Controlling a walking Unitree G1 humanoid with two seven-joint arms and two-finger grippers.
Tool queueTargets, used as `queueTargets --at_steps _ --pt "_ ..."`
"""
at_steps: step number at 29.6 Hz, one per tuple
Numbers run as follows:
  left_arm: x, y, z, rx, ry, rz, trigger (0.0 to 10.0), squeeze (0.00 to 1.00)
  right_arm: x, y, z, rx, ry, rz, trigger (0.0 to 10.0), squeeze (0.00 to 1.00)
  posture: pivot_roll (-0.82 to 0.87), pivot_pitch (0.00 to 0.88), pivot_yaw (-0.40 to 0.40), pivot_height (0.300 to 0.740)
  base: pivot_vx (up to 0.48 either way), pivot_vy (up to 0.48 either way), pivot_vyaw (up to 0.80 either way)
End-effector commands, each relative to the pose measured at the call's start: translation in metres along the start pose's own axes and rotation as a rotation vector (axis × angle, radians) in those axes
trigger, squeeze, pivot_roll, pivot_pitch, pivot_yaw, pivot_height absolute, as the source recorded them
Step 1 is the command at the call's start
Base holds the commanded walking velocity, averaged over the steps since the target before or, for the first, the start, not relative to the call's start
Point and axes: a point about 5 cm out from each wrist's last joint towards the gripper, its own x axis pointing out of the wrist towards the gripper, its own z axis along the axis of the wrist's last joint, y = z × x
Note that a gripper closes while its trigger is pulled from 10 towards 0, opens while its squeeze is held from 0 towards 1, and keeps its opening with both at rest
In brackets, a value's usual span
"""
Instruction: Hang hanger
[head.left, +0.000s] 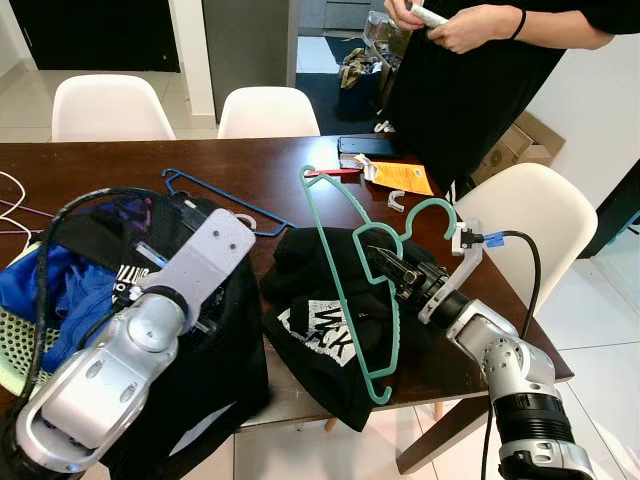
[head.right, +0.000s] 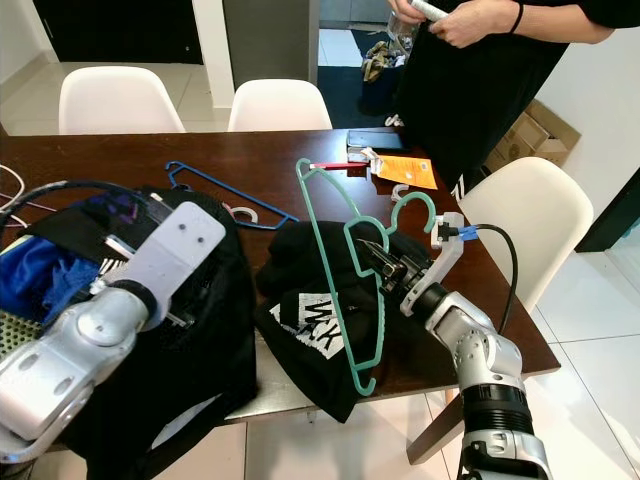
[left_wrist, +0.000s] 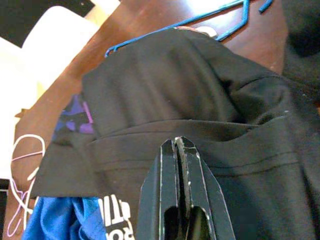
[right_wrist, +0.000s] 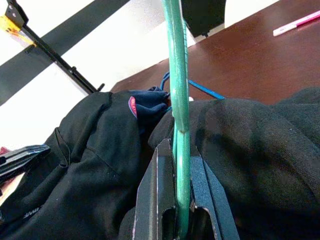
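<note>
Right gripper (head.left: 385, 264) reaching in from five o'clock, fingers pinched on the green hanger (head.left: 345, 283) near its neck. Hanger lifted above the black shirt (head.left: 320, 330), long axis running twelve to six, hook (head.left: 432, 212) curling toward three o'clock. Left gripper (left_wrist: 180, 150) pressed together over black clothes (left_wrist: 190, 100).

Two hangers (one green (head.left: 345, 270), one blue (head.left: 215, 197)), three white chairs (head.left: 110, 105), one pink pen (head.left: 335, 172).

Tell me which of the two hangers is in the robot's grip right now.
The green hanger, clamped in the right gripper and raised over the black clothes. The blue hanger lies flat on the table, untouched.
</note>
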Motion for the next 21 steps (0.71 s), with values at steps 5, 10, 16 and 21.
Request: queueTargets --at_steps 5,10,16,21 --pt "-0.001 0.011 0.011 -0.034 -0.067 0.041 0.0 0.0 0.0 -0.001 -0.002 0.007 0.017 -0.006 10.0 0.0 0.11 0.062 -0.067 0.74 0.0 0.0 0.0" --pt "-0.003 0.025 0.011 -0.049 -0.087 0.117 0.0 0.0 -0.001 -0.001 -0.002 0.017 0.009 -0.009 10.0 0.0 0.12 0.063 -0.069 0.74 0.0 0.0 0.0" --pt "-0.005 0.041 0.013 0.009 -0.109 0.21 0.0 0.0 -0.001 -0.001 -0.003 0.018 0.011 -0.007 10.0 0.0 0.13 0.059 -0.074 0.74 0.0 0.0 0.0" --pt "-0.005 0.021 0.025 0.037 -0.2 0.082 0.0 0.0 -0.001 -0.001 -0.003 0.022 0.012 -0.006 10.0 0.0 0.13 0.057 -0.076 0.74 0.0 0.0 0.0"
